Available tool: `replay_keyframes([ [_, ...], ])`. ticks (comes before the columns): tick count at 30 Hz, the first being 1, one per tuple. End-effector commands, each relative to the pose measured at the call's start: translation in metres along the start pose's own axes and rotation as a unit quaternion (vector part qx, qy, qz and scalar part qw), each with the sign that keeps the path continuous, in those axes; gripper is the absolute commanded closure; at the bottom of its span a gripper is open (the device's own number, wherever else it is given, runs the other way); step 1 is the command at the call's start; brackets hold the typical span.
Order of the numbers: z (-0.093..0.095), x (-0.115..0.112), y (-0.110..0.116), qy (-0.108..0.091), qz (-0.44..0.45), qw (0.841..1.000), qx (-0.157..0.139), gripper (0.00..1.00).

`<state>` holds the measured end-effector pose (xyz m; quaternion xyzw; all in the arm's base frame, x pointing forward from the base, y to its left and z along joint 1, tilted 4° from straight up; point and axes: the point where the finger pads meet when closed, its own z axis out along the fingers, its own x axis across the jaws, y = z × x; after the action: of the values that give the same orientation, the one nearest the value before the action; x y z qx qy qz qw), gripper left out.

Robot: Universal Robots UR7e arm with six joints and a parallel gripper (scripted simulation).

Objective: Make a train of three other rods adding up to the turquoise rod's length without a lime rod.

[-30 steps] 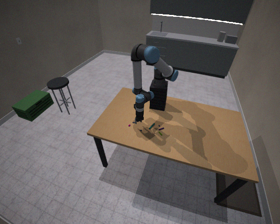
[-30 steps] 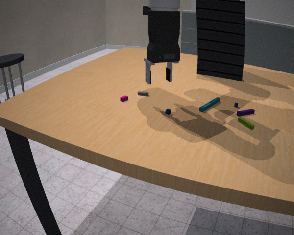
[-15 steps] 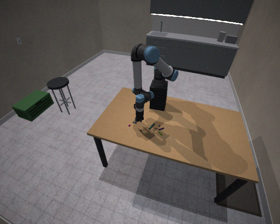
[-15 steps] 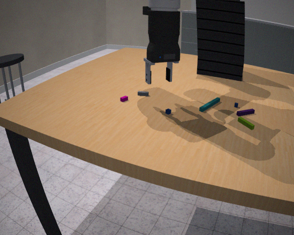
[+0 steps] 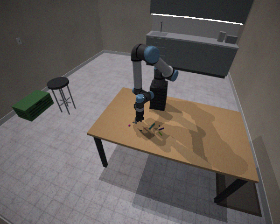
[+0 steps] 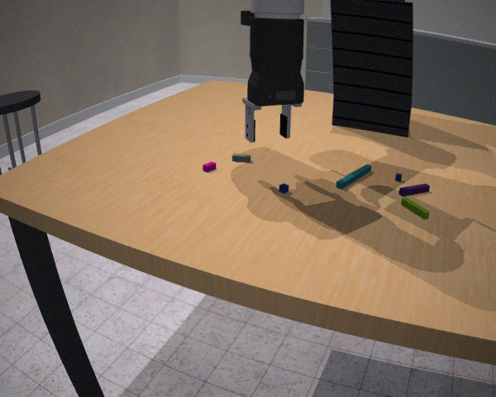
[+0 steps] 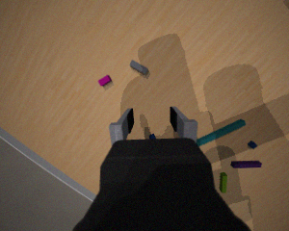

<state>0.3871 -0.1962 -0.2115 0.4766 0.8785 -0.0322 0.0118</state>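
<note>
The gripper (image 6: 268, 126) hangs above the wooden surface (image 6: 112, 205), its fingers (image 6: 250, 123) spread wide apart with nothing between them and their tips clear of the wood. Just below and slightly to the left of the fingers in the exterior view lies the grey rod (image 6: 241, 158), flat, with the magenta rod (image 6: 209, 166) a little further left of it. A blue cube-like rod (image 6: 283, 188) lies nearer the camera than the fingers, in the arm's shadow. Well off to the right of the fingers the turquoise rod (image 6: 353, 176) lies flat at a slant. Beyond it, further right, are a second small blue rod (image 6: 398, 176), the purple rod (image 6: 414, 189) and a green-looking rod (image 6: 415, 208), possibly lime; the shadow makes its shade hard to judge. None of the rods touch one another.
</note>
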Motion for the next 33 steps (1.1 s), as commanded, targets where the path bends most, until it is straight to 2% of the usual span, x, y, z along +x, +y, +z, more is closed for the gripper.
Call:
replay_keyframes([
  [1, -0.001, -0.002, 0.001, -0.002, 0.000, 1.000, 0.000, 0.00],
  [18, -0.001, 0.001, 0.001, -0.002, 0.021, 1.000, 0.000, 0.00],
  [25, -0.001, 0.004, 0.002, -0.001, 0.050, 0.999, 0.000, 0.00],
  [33, -0.001, 0.012, 0.003, 0.000, 0.133, 0.991, 0.000, 0.00],
])
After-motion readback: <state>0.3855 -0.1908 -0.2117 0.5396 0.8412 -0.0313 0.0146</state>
